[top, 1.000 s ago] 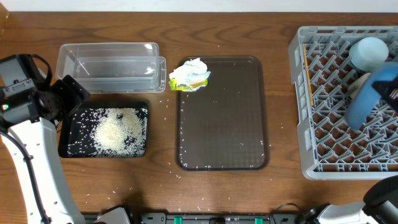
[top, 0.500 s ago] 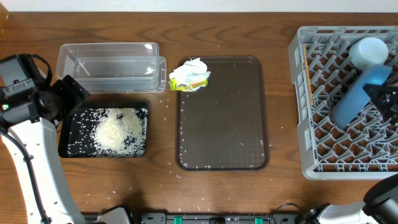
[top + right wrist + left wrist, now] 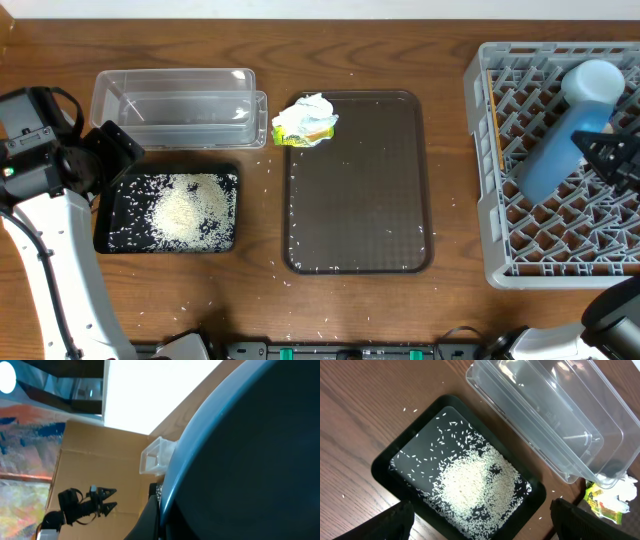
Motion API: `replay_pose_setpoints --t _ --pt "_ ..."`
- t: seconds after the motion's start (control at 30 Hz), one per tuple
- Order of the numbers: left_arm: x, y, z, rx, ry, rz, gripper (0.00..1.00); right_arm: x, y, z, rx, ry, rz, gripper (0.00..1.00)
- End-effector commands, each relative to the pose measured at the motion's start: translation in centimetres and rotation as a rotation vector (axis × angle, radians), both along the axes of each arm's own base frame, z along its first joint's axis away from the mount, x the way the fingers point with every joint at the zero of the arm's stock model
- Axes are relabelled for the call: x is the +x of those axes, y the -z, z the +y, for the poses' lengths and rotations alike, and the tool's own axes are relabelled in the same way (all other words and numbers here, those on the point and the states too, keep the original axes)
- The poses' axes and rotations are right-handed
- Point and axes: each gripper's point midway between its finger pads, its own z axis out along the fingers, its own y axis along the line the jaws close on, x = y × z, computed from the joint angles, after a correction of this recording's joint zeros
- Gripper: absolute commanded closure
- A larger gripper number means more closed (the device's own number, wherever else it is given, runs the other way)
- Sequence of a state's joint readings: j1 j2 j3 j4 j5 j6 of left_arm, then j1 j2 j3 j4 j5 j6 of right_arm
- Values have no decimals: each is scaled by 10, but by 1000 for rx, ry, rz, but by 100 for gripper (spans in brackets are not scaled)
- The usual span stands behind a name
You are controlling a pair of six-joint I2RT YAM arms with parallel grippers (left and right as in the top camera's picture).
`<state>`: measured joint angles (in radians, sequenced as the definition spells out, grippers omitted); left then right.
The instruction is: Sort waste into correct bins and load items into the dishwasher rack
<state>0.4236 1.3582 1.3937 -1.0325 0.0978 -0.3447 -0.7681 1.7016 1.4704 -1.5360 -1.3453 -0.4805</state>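
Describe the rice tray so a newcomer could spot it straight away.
Start at the brown serving tray mid-table and look left. Of two bins there, the black tray lies below the clear tub in the overhead view. Only it holds white rice.

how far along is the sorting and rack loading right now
Done: rice sits in the black tray; a small light-blue bowl is in the dishwasher rack. In hand: the right gripper is shut on the dark-blue bowl, tilted on edge over the rack. Left: the tissue with wrapper lies on the brown tray's corner, the clear tub empty; the left gripper hangs open over the black tray.
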Motion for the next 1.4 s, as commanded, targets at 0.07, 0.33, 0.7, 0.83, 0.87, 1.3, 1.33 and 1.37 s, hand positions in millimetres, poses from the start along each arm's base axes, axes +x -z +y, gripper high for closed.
replay_pose_setpoints --t 0.07,0.33,0.7,0.83,0.87,1.3,1.33,1.37 --pt "0 -4 2 2 -17 -9 10 -1 5 4 -26 -20 9 99" --pt "0 -4 2 2 -17 -9 10 -13 34 0 -125 -42 173 99" --pt "0 -4 2 2 -17 -9 10 -22 48 -14 -193 -15 275 86" --pt "0 -4 2 2 -17 -9 10 -25 59 -37 -255 56 374 83" --pt "0 -4 2 2 -17 -9 10 -26 61 -41 -261 70 392 83" --pt "0 -4 2 2 -17 -9 10 -33 58 -37 -237 72 420 89" --pt "0 -4 2 2 -17 -9 10 -35 56 -36 -235 71 422 87" --pt "0 -4 2 2 -17 -9 10 -36 54 -34 -238 69 418 85"
